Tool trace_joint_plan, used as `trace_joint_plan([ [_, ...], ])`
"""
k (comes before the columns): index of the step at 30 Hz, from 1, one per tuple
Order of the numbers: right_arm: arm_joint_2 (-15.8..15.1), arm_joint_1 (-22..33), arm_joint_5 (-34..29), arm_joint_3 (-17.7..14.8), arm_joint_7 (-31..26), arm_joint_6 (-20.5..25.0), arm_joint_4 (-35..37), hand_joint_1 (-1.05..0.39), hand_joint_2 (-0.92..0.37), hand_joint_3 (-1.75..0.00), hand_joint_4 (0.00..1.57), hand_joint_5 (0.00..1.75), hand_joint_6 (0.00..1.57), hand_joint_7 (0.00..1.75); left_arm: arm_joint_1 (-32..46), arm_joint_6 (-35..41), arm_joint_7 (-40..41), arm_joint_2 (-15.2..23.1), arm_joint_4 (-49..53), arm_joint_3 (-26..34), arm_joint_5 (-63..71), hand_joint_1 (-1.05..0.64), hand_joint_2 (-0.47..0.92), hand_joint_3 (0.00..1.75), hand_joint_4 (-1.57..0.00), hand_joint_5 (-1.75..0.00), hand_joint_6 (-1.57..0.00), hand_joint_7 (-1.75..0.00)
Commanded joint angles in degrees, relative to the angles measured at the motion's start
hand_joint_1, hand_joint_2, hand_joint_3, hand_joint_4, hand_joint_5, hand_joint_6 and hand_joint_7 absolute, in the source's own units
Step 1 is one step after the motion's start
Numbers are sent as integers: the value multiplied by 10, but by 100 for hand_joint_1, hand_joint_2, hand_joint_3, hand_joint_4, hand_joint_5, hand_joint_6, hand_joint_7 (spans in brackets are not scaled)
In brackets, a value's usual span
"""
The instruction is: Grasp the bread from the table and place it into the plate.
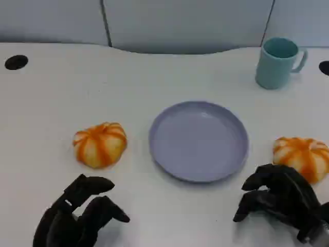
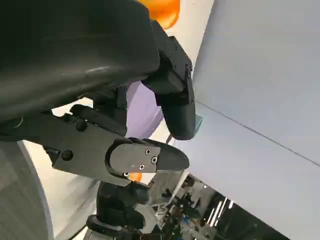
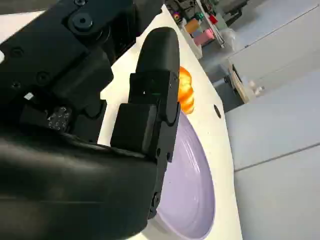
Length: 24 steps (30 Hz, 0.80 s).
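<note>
Both hands are waiting low over the white table (image 1: 46, 118), holding nothing.

The left hand (image 1: 77, 216) is hanging with fingers loosely apart, near one orange-striped bread roll (image 1: 100, 144); the lilac plate (image 1: 199, 141) is sitting in the middle; a second roll (image 1: 303, 156) is lying just beyond the half-curled right hand (image 1: 280, 200), a teal mug (image 1: 277, 62) standing behind.

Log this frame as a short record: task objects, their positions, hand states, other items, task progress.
bread: two orange-striped buns, left bun and right bun, both on the table
plate: lavender plate between them, nothing in it
left hand: holds nothing, fingers apart, near the left bun
right hand: holds nothing, just in front of the right bun
other: teal mug, far right
progress: no bread grasped yet
</note>
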Motion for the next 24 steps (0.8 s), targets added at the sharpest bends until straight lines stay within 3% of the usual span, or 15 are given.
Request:
trace_joint_plan([
  [1,-5,6,2,-3,-5,2,-10,-105,-56,-1,157,52,157,33,4,3,3,0,-5,5,-7,-54,92,35,-52,-175,-44,-141],
  [12,-6,4,8,-6,3,16,-9,-105,-55,0,157,59,157,36,6,17,4,0,-13,8,-10,-50,92,32,-55,-175,-32,-168],
  [24,-5,1,8,-7,7,12,-3,-105,-55,0,157,59,157,35,5,18,4,1,-11,11,-9,-51,92,30,-54,-175,-29,-170],
])
